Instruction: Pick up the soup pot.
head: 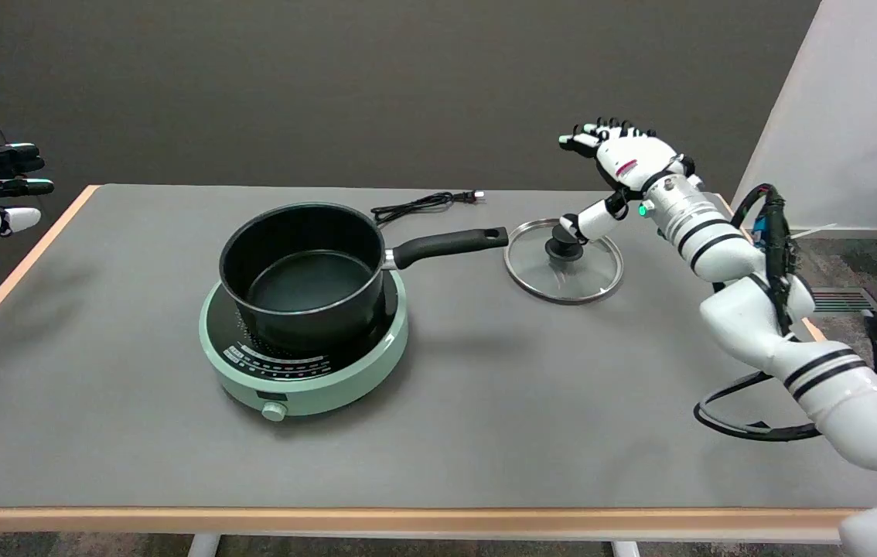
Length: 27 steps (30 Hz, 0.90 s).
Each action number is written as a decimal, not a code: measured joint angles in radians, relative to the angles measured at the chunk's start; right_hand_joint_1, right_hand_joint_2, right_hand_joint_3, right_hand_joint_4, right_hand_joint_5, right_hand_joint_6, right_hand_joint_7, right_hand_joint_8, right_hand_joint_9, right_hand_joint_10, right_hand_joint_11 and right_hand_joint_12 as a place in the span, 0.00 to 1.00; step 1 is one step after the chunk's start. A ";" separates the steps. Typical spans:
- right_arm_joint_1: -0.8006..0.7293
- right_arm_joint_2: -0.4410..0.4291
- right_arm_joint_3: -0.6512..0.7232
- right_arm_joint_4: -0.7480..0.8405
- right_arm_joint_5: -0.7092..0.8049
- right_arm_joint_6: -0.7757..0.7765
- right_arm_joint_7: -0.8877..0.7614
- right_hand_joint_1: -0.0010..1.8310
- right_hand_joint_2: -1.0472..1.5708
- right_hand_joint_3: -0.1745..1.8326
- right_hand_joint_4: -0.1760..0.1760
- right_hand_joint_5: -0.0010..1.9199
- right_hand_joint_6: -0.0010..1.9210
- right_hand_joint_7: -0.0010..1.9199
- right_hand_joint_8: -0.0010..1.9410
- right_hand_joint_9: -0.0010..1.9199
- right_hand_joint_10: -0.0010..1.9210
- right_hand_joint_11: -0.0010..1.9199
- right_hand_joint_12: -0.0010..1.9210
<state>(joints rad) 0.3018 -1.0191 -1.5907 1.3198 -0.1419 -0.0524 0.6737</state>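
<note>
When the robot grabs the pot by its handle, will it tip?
Probably a bit: the pot looks empty, but its body hangs off one long handle, so it may droop. It looks stiff, and it sits loose on the cooker, so it should lift free.

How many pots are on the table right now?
1. The pot sits on the green cooker, left of centre, handle pointing right toward the lid. Nothing seems to hide another.

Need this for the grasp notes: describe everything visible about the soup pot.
The soup pot is black, matte, seemingly nonstick metal, with deep straight walls and one long black handle pointing right, toward the glass lid. It is uncovered, looks empty, and stands upright on the mint-green cooker. The right hand hovers open, not touching it.
</note>
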 measured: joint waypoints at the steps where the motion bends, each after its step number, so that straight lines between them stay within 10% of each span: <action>1: -0.011 0.002 0.006 0.026 -0.001 -0.006 -0.001 0.44 0.53 0.58 0.94 0.13 0.08 0.07 0.07 0.07 0.09 0.09 0.25; 27: -0.245 -0.039 0.162 0.479 0.109 0.098 -0.064 0.36 0.56 0.54 0.87 0.14 0.08 0.09 0.08 0.08 0.09 0.09 0.26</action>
<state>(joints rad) 0.0564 -1.0580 -1.4285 1.7988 -0.0325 0.0457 0.6094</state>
